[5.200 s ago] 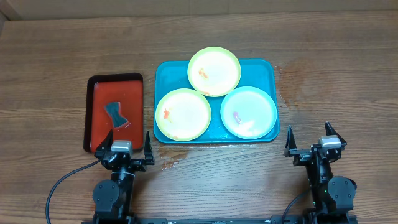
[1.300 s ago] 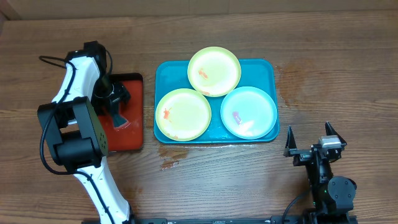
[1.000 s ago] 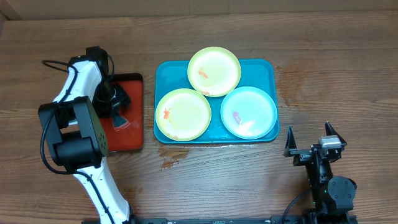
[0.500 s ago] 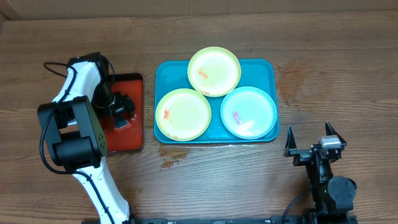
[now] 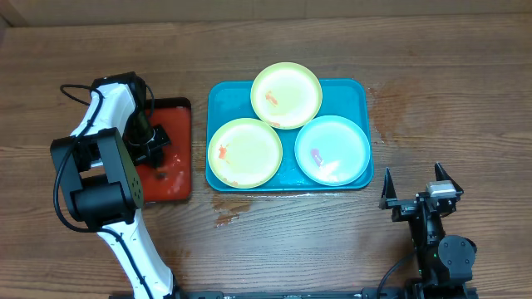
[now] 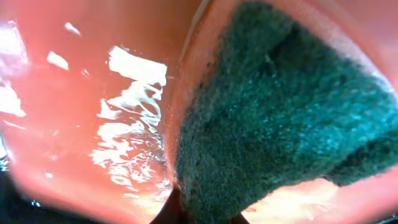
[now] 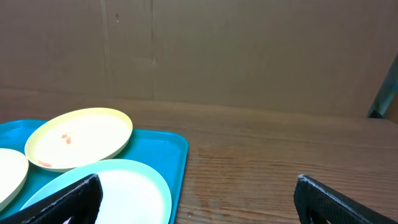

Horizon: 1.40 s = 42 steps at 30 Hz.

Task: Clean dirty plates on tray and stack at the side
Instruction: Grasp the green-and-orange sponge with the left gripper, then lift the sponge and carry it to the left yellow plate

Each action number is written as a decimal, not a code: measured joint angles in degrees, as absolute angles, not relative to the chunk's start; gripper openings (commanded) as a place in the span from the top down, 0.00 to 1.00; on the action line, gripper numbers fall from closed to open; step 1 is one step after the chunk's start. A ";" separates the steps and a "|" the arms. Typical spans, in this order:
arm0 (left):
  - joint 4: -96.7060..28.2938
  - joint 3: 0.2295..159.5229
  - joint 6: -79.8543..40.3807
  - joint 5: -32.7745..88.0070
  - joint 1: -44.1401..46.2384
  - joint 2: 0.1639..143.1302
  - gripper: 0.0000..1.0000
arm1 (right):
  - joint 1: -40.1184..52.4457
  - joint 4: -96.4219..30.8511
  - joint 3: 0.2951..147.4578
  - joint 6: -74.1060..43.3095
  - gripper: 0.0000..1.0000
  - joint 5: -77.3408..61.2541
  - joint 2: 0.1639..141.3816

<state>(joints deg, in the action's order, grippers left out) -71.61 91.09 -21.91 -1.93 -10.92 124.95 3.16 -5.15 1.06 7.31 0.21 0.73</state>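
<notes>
While left gripper (image 5: 154,153) sits right over the sponge (image 6: 273,118) in red tray (image 5: 176,176), its jaws are closed. Right gripper (image 5: 421,189) spread; plates (image 5: 285,95) on tray (image 5: 353,91) ahead-left of it.

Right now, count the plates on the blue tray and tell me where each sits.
3. One yellow-green plate at the tray's far edge, a second yellow-green plate near-left, the pale mint plate near-right. None looks hidden beneath another.
</notes>
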 measured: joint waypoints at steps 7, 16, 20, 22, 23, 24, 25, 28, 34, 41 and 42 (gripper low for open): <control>-68.95 91.11 -20.12 -1.91 -10.92 124.86 0.00 | 3.16 -5.17 1.06 7.33 0.00 0.21 0.73; -66.32 91.11 -18.35 -1.15 -10.87 124.75 0.96 | 3.16 -5.17 1.06 7.29 0.00 0.21 0.73; -69.80 91.70 -18.00 -1.39 -10.87 124.86 0.96 | 3.16 -5.19 1.06 7.31 0.00 0.21 0.73; -73.67 93.73 -18.02 -1.72 -10.87 125.21 0.96 | 3.16 -5.21 1.06 7.29 0.00 0.21 0.73; -75.92 95.66 -18.02 -2.00 -10.87 125.51 0.96 | 3.16 -5.19 1.06 7.31 0.00 0.19 0.73; -78.11 97.86 -18.00 -2.22 -10.87 125.73 0.96 | 3.16 -5.19 1.06 7.31 0.00 0.21 0.73; -80.73 101.01 -17.98 -2.48 -10.87 125.99 0.96 | 3.16 -5.15 1.06 7.31 0.00 0.21 0.73; -87.44 111.24 -17.98 -2.92 -10.87 126.28 0.96 | 3.16 -5.19 1.06 7.31 0.00 0.21 0.73; -90.91 122.28 -18.02 -3.07 -10.87 125.64 0.96 | 3.16 -5.17 1.06 7.29 0.00 0.19 0.73; -80.47 110.24 -19.55 -2.11 -10.87 125.67 0.96 | 3.16 -5.15 1.06 7.31 0.00 0.19 0.73; -79.44 107.55 -19.57 -1.87 -10.87 125.71 0.96 | 3.16 -5.19 1.06 7.31 0.00 0.21 0.73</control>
